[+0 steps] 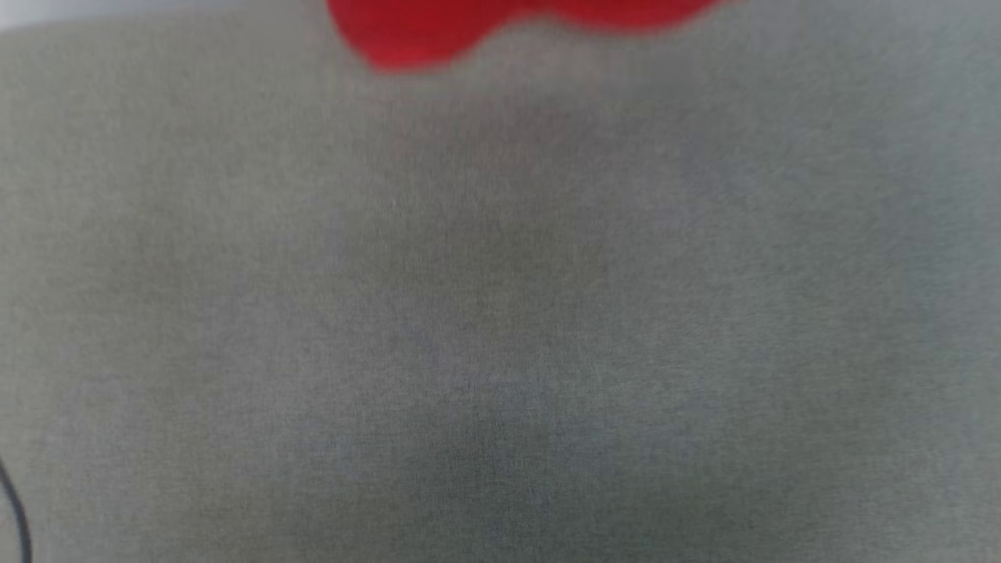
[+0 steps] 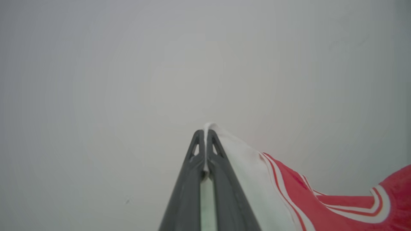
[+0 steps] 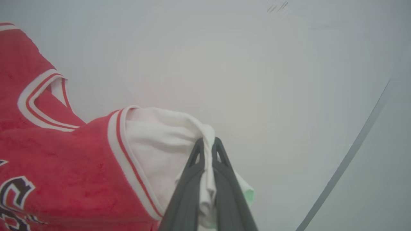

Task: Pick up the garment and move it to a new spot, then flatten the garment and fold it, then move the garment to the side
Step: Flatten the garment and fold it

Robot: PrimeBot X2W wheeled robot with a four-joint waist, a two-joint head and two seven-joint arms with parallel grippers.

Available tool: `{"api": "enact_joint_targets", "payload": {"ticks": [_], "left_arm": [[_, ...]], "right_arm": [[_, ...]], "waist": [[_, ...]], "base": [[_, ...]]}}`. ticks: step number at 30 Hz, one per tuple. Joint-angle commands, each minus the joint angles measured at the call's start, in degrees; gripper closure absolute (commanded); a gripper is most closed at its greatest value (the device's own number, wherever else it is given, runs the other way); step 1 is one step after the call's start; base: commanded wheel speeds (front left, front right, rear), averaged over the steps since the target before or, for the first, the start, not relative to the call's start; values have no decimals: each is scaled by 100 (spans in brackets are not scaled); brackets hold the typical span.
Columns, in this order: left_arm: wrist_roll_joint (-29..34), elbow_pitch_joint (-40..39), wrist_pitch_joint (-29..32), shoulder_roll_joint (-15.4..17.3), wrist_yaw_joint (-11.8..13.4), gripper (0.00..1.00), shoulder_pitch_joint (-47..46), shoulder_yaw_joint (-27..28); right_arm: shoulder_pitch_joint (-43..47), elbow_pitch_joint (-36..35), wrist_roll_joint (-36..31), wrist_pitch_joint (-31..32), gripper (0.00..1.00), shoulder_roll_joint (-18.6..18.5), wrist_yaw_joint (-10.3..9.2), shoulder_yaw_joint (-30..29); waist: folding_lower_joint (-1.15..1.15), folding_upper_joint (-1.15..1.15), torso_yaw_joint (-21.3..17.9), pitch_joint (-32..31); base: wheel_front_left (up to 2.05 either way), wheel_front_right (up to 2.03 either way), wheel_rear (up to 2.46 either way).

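The left gripper (image 2: 205, 134) is seen in the left wrist view with its two dark fingers (image 2: 184, 192) brought fully together. A thin white edge of the garment (image 2: 337, 205) is pinched between the tips. From that grip the cloth is drawn away to the view's lower right, white first, then red with white-striped trim.

The right gripper (image 3: 208, 144) is likewise closed in the right wrist view, and a bunched fold of white fabric is clamped between its fingers (image 3: 231, 199). The red body of the garment (image 3: 64, 160) is spread to the view's left, and black, white-outlined letters (image 3: 17, 189) are shown at the lower left edge.

Beyond both pairs of fingers a pale plain surface (image 2: 144, 80) is seen, and a thin grey line (image 3: 353, 154) is traced across it in the right wrist view.

In the blurred head view, a grey cloth-like surface (image 1: 500, 313) is shown, with the garment (image 1: 422, 31) at the top edge and a dark cord (image 1: 16, 508) at the lower left. The garment is lifted clear.
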Motion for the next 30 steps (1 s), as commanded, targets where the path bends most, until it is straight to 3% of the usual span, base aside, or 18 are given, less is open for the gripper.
{"api": "enact_joint_targets", "payload": {"ticks": [1,6,10,14,17,23,30], "left_arm": [[86,85,-236,-55,-57,100,-197,-3],[271,106,-550,-220,-273,100,-366,182],[418,78,-545,-315,-424,100,241,299],[322,592,-532,-381,-607,100,771,210],[200,944,-219,-430,-718,100,1193,46],[-205,1032,623,-391,-792,100,1969,-217],[-763,124,1664,-105,-795,100,3208,-570]], "right_arm": [[-190,131,-179,-310,100,-34,-6,72],[-474,527,-444,-739,100,-29,-6,361],[-69,705,-132,-738,100,-33,-7,632],[518,674,433,-447,100,-116,-7,985],[986,396,1003,-203,100,-190,-6,1212],[1915,-517,1999,459,100,-693,-7,1760],[2793,-1618,2634,678,100,-1406,-7,2140]], "waist": [[0,0,104,409],[0,0,267,762],[0,0,379,734],[0,0,472,525],[0,0,521,350],[0,0,623,-24],[0,0,659,-309]], "base": [[0,0,0],[0,0,0],[0,0,0],[0,0,0],[0,0,0],[0,0,0],[0,0,0]]}}
